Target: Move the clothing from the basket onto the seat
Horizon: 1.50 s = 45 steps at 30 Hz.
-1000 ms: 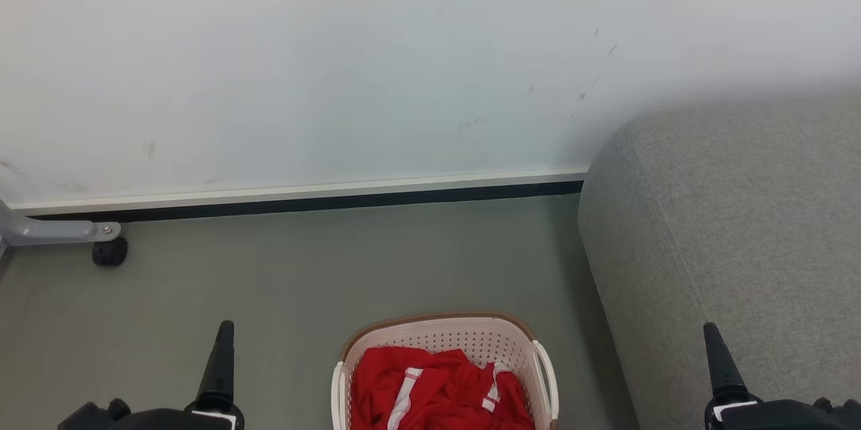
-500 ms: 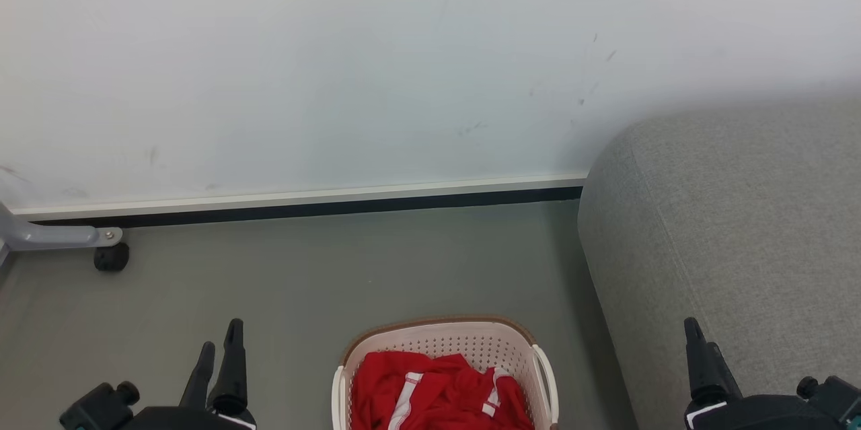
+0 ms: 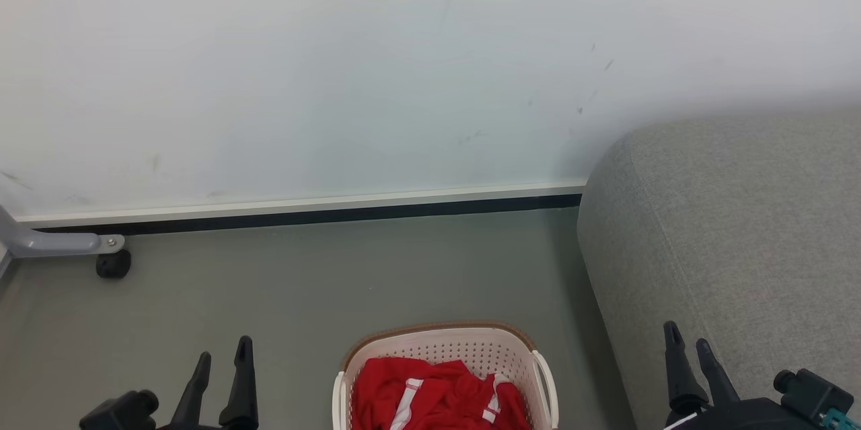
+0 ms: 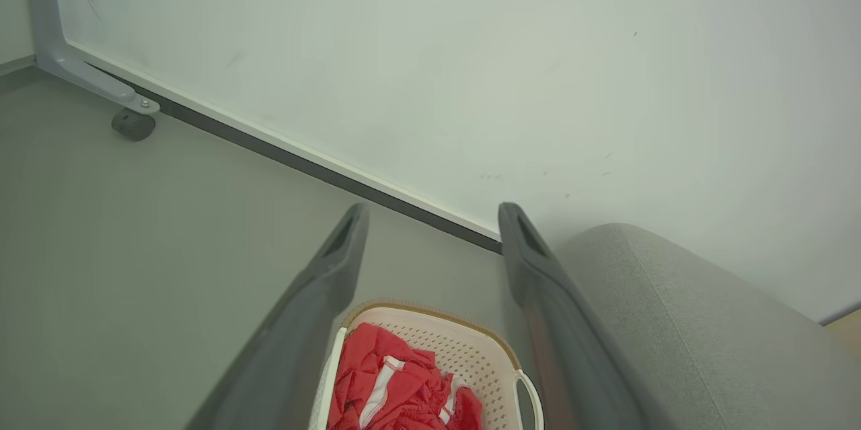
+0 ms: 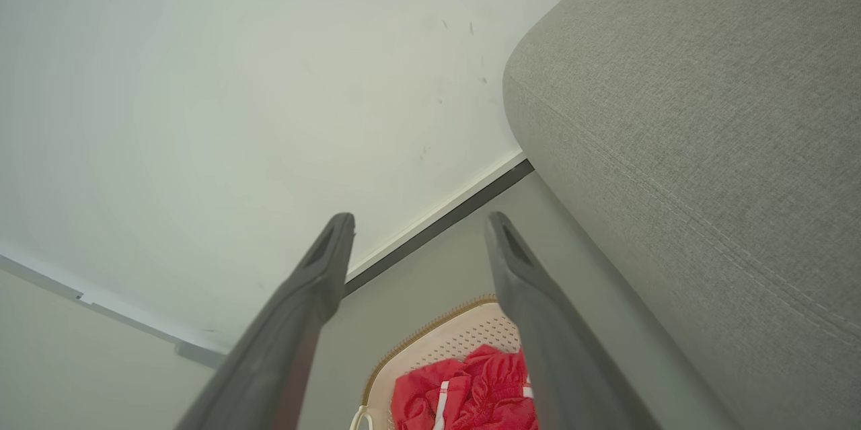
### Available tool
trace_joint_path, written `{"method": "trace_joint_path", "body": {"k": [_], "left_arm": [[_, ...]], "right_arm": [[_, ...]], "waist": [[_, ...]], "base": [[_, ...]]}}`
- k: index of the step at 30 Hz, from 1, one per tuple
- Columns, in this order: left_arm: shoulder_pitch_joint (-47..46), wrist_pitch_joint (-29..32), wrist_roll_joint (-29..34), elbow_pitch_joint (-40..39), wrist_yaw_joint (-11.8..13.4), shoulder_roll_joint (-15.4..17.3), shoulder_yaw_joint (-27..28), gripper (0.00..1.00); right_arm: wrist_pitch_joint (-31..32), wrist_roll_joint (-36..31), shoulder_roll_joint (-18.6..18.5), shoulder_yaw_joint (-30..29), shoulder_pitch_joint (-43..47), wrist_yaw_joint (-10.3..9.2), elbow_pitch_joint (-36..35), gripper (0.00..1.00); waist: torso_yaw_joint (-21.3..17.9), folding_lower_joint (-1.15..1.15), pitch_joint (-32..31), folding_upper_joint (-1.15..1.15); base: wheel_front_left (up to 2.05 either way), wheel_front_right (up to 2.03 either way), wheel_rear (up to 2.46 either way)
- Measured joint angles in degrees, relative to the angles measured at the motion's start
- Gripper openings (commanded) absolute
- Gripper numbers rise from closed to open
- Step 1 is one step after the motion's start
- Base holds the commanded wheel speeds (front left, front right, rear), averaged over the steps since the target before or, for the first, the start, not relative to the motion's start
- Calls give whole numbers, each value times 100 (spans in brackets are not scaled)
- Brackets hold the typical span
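Hovering spread and empty in the head view, the left fingers [image 3: 242, 376] and right fingers [image 3: 678, 369] flank the cream perforated plastic basket [image 3: 471, 349], which holds the crumpled red, white-trimmed fabric clothing [image 3: 430, 396]. The big grey upholstered seat [image 3: 740, 228] stands to its right. In the left wrist view the heap looks loose, so a shallow pinch could slip off. In the right wrist view the basket stands close to the seat's side, so dragged cloth might snag the rim and tip it.

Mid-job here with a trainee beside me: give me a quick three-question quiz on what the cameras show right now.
1. True or false: the red clothing is inside the basket.
2. On which side of the basket does the sofa stand? A) the robot's left B) the robot's right C) underneath it
3. Fill in: the left end effector and the right end effector are both ____, holding nothing.

Key: 1 true; 2 B; 3 open.
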Motion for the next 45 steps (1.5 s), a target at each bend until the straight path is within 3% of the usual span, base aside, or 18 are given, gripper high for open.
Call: {"method": "trace_joint_path", "body": {"k": [15,45], "left_arm": [[207,-299,1269,-91,213,40,-126,100],[529,-867,3069,-121,520,-1,-268,100]], "right_arm": [[-281,-1150,-112,338,105,-197,-123,100],[-835,-3154,-302,980,273,-448,-278,100]], "waist": [[2,0,-82,0],[-18,0,-187,0]], "base": [[0,0,0],[0,0,0]]}}
